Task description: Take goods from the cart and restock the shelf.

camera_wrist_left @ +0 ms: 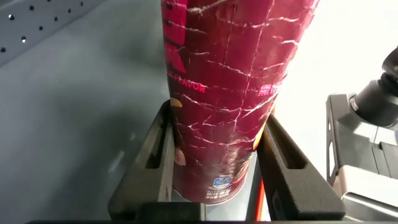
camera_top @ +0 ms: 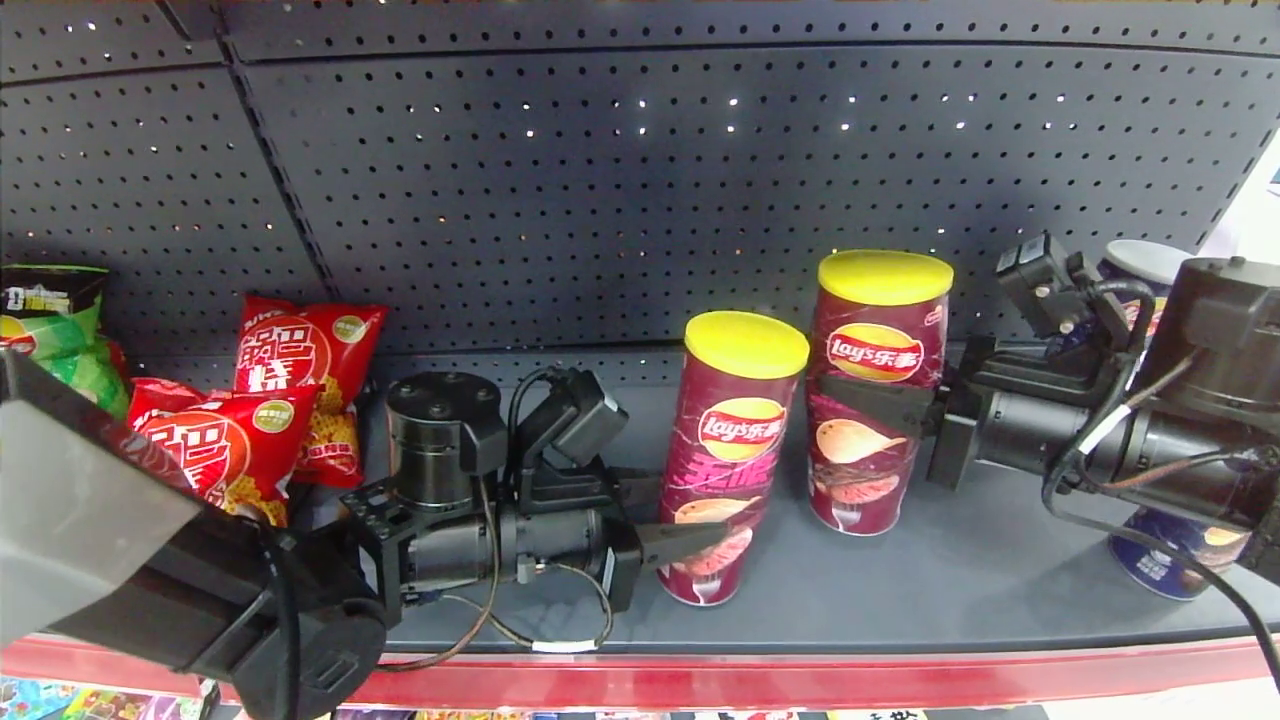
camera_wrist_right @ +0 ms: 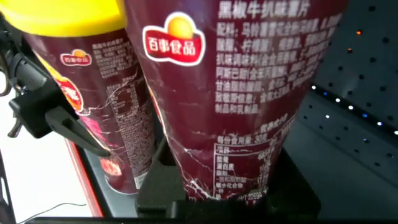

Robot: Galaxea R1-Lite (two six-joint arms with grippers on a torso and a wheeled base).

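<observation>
Two maroon chip cans with yellow lids are seen standing upright on the grey shelf (camera_top: pixel 900 590), just beside each other; whether they touch cannot be told. The nearer can (camera_top: pixel 735 440) is grasped low on its body by the left end effector (camera_top: pixel 708 540), one finger being laid across its front and the can being seated between both fingers (camera_wrist_left: pixel 283 162) in the left wrist view. The farther can (camera_top: pixel 880 350), set closer to the perforated back panel (camera_top: pixel 600 200), is grasped at about mid-height by the right end effector (camera_top: pixel 872 392), which is brought in from the right.

To the left of the left arm, two red snack bags (camera_top: pixel 300 370) are leaned against the back panel, with a green bag (camera_top: pixel 50 330) beyond them at the far left. A blue can (camera_top: pixel 1160 570) with a pale lid is stood at the right end of the shelf and is largely covered by the right arm. The shelf's front edge is lined by a red strip (camera_top: pixel 800 680).
</observation>
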